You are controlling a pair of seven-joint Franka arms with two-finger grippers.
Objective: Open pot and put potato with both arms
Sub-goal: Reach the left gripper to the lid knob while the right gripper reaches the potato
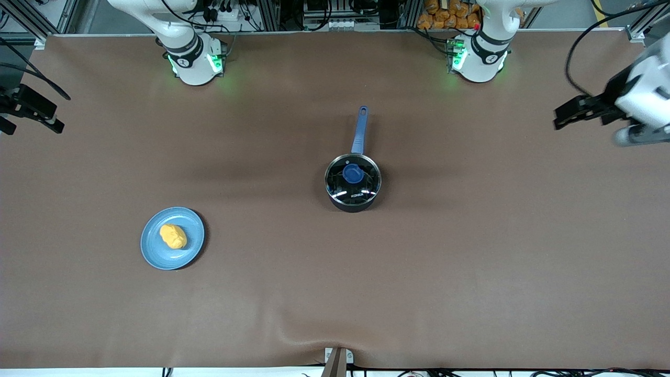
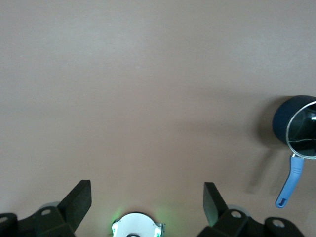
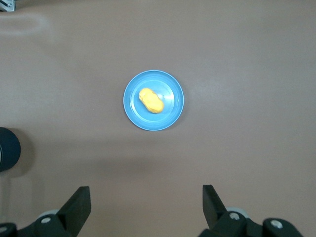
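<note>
The lidded pot [image 1: 353,182] is found nearer the left gripper [image 1: 568,114], its handle pointed at 12 o'clock. The potato [image 1: 173,236] on the plate [image 1: 194,251] is left to the right gripper [image 1: 31,118]. Both are spread, nothing held

On the worktop [image 1: 471,272] there is one pot [image 1: 353,183] with one glass lid [image 1: 353,178] on it, one potato [image 1: 173,236] and one light-blue plate [image 1: 194,246]. There are two arms, each with one gripper: the left gripper [image 1: 568,115] and the right gripper [image 1: 31,112].
</note>
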